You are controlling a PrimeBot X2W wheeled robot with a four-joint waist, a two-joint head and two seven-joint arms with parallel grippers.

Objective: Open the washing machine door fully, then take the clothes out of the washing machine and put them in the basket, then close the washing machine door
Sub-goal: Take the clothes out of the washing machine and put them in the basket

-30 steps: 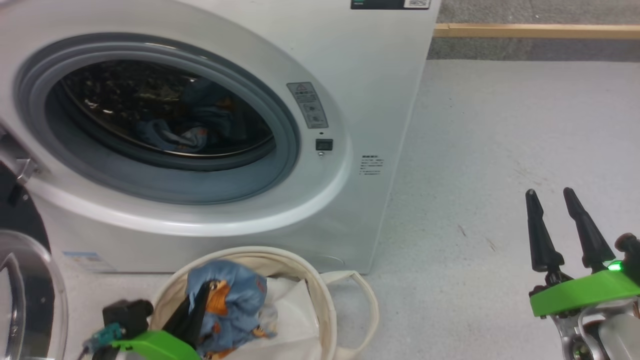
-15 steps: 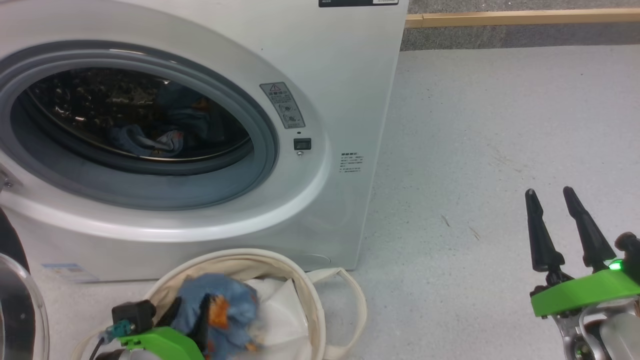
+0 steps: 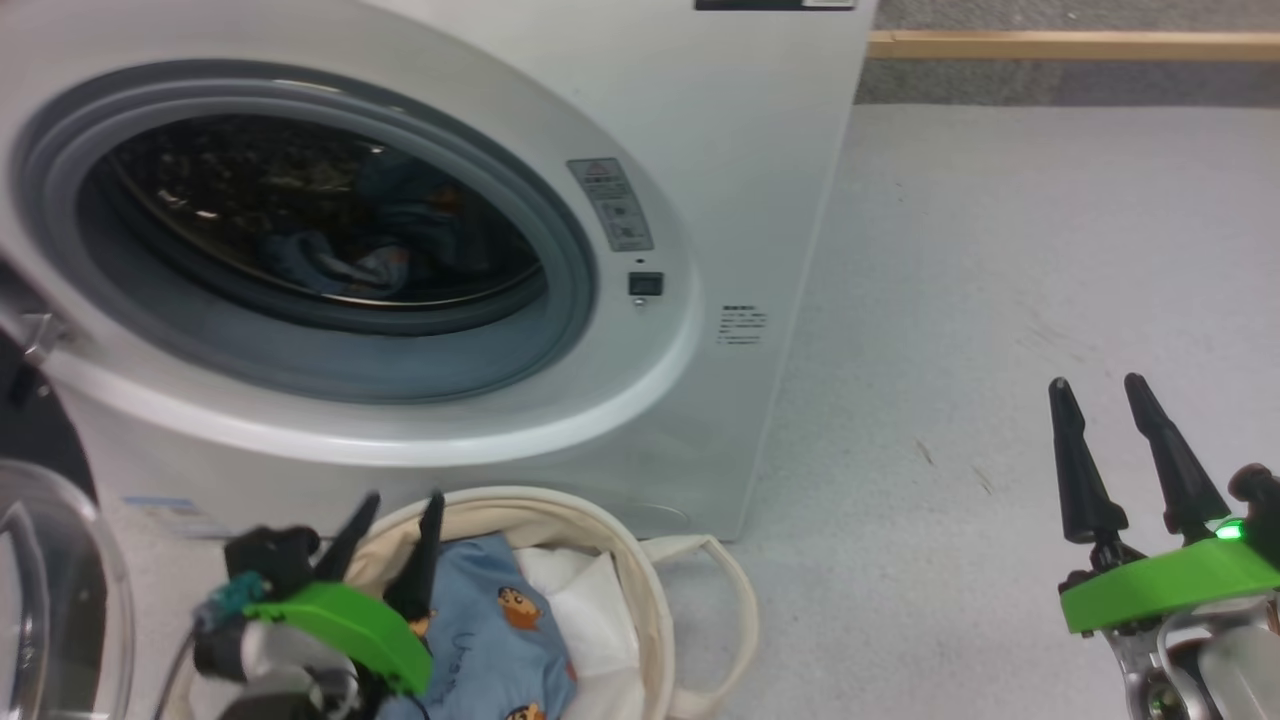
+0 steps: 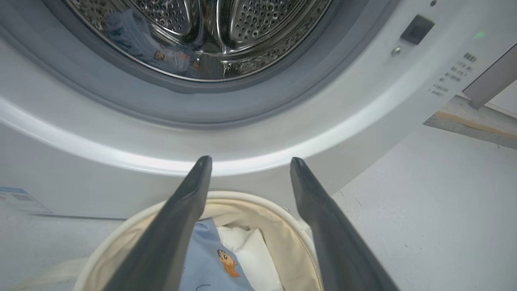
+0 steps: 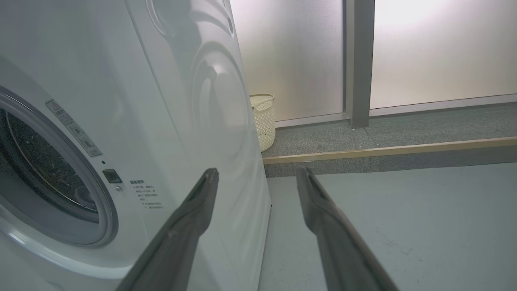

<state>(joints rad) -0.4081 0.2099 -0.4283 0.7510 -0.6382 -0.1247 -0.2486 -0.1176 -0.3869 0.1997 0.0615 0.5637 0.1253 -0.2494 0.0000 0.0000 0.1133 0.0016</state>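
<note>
The white washing machine (image 3: 760,150) stands with its door (image 3: 40,430) swung open at the far left, glass bowl low in the head view. A light blue garment (image 3: 330,265) lies inside the steel drum (image 4: 242,24). Below the opening sits the cream canvas basket (image 3: 640,580), holding another light blue cartoon-boy-print garment (image 3: 490,630) on a white sheet (image 4: 250,246). My left gripper (image 3: 403,498) hangs open just above the basket's near rim with nothing between its fingers, pointing at the washer front (image 4: 242,141). My right gripper (image 3: 1096,383) stands open and empty over the floor at the right.
Grey floor stretches to the right of the washer, ending at a wooden strip (image 3: 1070,45). In the right wrist view a cream plastic hamper (image 5: 264,121) stands behind the washer against frosted glass panels. A basket strap handle (image 3: 735,600) lies on the floor.
My left gripper has opened and let go of the blue garment, which now lies in the basket. The gripper has shifted slightly. The head camera swayed; the right arm is still.
</note>
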